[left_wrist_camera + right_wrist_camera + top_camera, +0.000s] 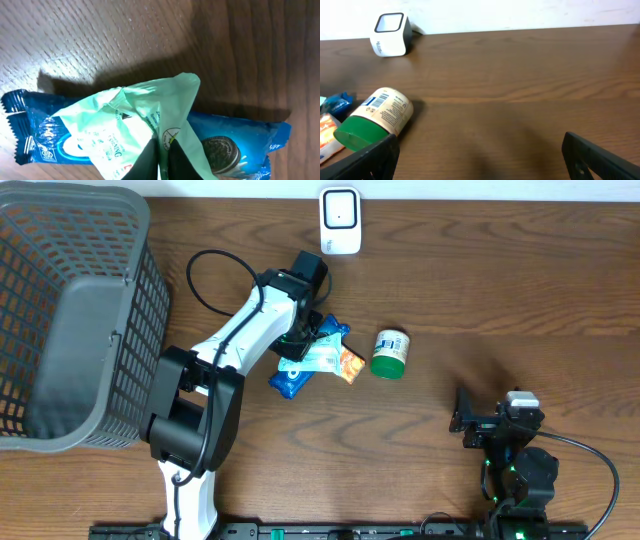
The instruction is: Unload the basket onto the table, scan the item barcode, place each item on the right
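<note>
My left gripper (300, 342) is shut on a pale green packet (125, 120), pinching a fold of its wrapper between the black fingertips (145, 157). The green packet (322, 352) lies on top of a blue cookie packet (250, 140) in the middle of the table. The white barcode scanner (340, 220) stands at the far edge, well beyond the packets. My right gripper (465, 423) is raised above the table at the front right, open with nothing between its fingers (479, 140).
A green-lidded jar (390, 353) lies on its side just right of the packets, next to an orange packet (350, 366). A large grey mesh basket (70, 320) fills the left side. In the right wrist view the jar (377, 117) and the scanner (390, 34) are far left.
</note>
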### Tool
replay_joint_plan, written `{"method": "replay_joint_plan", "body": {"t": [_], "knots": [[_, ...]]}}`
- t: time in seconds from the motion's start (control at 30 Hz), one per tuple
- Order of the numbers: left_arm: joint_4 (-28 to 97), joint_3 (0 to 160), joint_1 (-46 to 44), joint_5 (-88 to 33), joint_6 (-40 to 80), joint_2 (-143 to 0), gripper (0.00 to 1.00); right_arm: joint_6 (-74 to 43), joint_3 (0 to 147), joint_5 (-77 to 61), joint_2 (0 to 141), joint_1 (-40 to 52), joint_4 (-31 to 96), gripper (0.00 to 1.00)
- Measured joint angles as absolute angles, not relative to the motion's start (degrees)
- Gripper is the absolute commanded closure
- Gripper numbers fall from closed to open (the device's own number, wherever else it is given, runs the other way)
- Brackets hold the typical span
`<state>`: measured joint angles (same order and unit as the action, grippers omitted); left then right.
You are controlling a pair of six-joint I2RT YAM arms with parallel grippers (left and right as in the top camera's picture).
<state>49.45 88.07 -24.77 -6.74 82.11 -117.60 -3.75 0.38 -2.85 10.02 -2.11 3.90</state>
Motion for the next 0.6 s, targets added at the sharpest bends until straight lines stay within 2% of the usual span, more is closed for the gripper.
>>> {"method": "replay_joint_plan", "body": {"t": [0.23, 0.5, 0.53, 0.57, 0.6], "knots": [[48.77, 88.12, -22.9, -8.19, 79.33, -116.36, 0.93, -3.86, 0.38, -2.85, 10.02, -2.11, 3.9, 0.01], [47.2, 89.67, -22.83, -8.23, 76.31, -106.76, 0.93, -3.86, 0.38, -3.03, 10.02, -2.11, 3.38, 0.01], [47.0, 90.04, -23.33, -8.25, 76.03, -105.97, 0.7, -3.86, 0.38, -3.03, 10.02, -2.11, 3.4, 0.01], [46.89, 90.26, -23.79, -8.21, 75.92, -105.54, 0.42, -3.86, 0.38, -3.05, 10.02, -2.11, 3.4, 0.01], [46.85, 90.3, -24.34, -7.99, 75.46, -105.32, 0.24, -3.86, 0.38, -3.03, 10.02, -2.11, 3.4, 0.01]]}}
